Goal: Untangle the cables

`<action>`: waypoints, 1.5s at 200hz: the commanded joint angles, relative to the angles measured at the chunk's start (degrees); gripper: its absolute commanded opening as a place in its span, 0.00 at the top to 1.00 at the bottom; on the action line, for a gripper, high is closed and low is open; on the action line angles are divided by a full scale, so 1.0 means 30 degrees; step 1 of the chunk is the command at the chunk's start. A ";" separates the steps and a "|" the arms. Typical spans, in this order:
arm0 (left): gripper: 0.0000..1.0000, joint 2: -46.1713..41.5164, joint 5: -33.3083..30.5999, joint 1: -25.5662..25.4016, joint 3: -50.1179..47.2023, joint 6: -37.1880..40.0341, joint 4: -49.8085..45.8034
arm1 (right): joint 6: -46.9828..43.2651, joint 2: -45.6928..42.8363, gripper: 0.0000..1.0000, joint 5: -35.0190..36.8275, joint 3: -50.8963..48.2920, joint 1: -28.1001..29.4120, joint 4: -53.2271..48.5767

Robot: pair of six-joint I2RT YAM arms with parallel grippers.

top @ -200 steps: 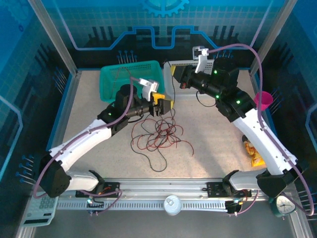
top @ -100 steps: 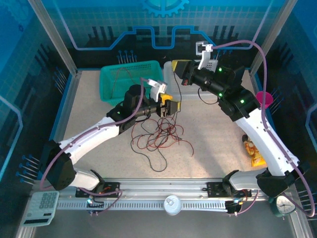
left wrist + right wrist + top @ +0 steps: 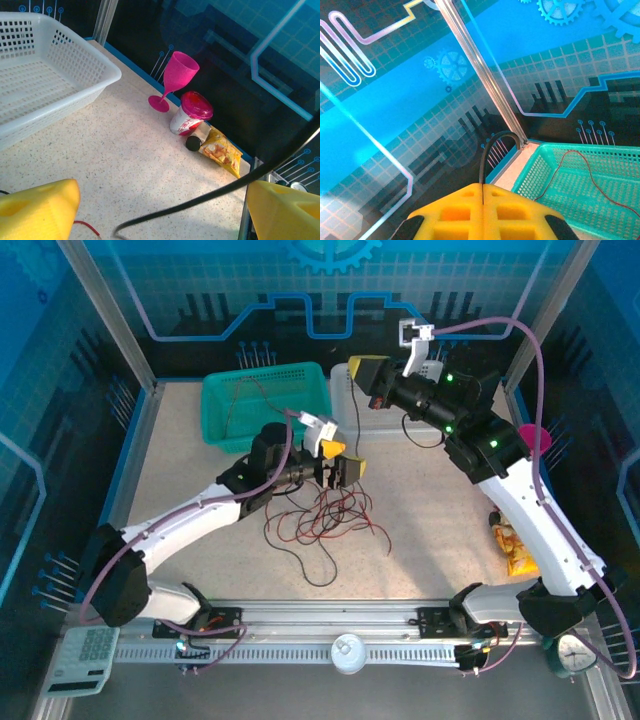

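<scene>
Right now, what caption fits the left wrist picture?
Open yellow claw straddling a black cable, pink goblet beyond.

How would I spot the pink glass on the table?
Start at the white basket, then follow the table's edge along the dark wall. The pink glass stands upright there, next to a red-lidded tub and a yellow snack bag. It alone has a thin stem and a round foot.

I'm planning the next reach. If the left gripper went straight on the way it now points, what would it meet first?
Likely the black cable, which crosses between the open jaws of the left gripper. Past it lies bare table up to the red-lidded cup, though depth is unclear.
</scene>
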 commanded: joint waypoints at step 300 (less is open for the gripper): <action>1.00 -0.1037 -0.1230 -0.0759 0.6212 0.2309 -0.1135 | 0.0259 -0.3155 1.00 0.0590 -0.6621 -0.2600 0.0282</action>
